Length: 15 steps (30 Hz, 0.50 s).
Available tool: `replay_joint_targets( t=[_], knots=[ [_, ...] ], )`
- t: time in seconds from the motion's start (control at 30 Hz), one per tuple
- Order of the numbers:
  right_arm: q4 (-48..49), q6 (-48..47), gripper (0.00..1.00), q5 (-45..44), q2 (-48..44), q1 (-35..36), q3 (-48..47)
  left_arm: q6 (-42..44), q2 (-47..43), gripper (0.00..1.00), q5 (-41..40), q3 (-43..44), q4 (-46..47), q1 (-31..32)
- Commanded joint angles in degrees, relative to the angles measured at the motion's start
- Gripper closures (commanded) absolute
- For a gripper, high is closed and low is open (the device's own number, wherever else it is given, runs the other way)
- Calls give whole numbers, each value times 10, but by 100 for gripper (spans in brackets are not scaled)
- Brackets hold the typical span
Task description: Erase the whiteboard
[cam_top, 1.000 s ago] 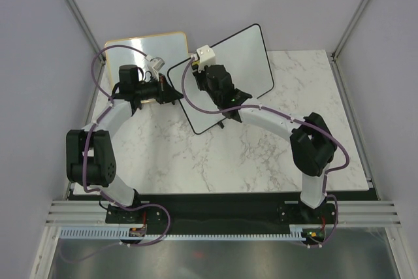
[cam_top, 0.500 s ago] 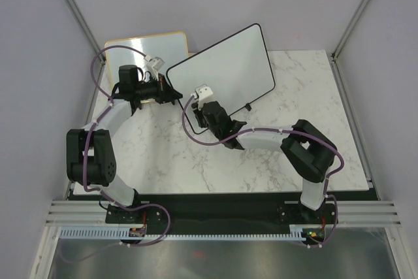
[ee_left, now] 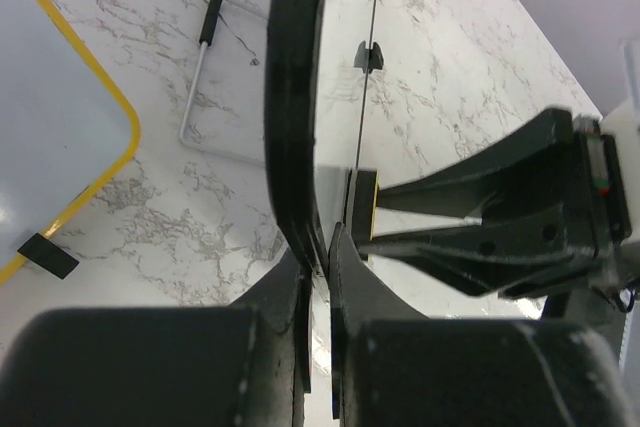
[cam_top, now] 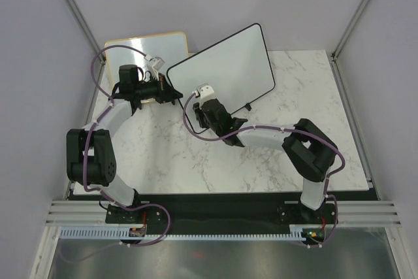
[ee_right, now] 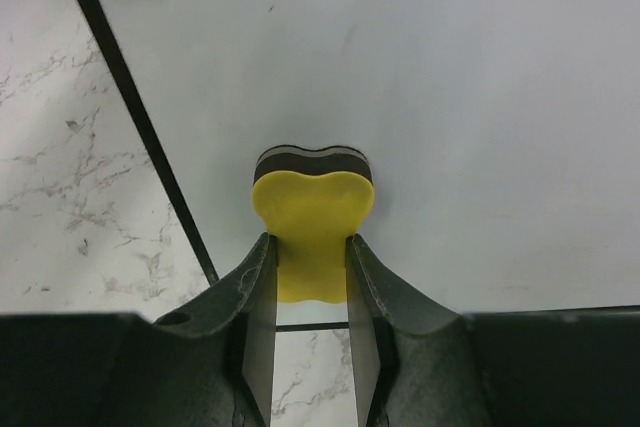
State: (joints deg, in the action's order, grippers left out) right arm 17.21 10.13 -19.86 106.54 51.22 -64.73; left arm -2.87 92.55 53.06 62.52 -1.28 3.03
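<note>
The whiteboard [cam_top: 225, 70], white with a thin black frame, stands tilted at the back of the table, and its face looks clean. My left gripper [cam_top: 175, 93] is shut on the board's left frame edge [ee_left: 293, 137], and its jaws [ee_left: 318, 265] pinch the frame. My right gripper [cam_top: 201, 114] is shut on a yellow eraser [ee_right: 312, 222] with a dark pad. It presses the eraser against the board's face [ee_right: 480, 87] near the lower left corner. The eraser also shows edge-on in the left wrist view [ee_left: 362, 209].
A smaller yellow-framed whiteboard [cam_top: 147, 47] leans behind my left arm and also shows in the left wrist view [ee_left: 60, 117]. A white wire stand with a black grip [ee_left: 205, 57] lies on the marble table [cam_top: 307, 96]. Grey walls close in on both sides.
My right gripper has wiped the eraser from the board's upper middle down to its lower left part. The left gripper has kept its hold on the frame.
</note>
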Motion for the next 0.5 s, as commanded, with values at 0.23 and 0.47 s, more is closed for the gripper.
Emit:
replay_joint_targets(
  t=[0.23,0.47],
  knots=[
    [-51,-31,100,3,8,-199,-171,80,5,98,1,0,-26,19],
    [-52,-30,100,-4,-48,-266,-126,104,-14,98,-4,3,-49,18]
  ],
)
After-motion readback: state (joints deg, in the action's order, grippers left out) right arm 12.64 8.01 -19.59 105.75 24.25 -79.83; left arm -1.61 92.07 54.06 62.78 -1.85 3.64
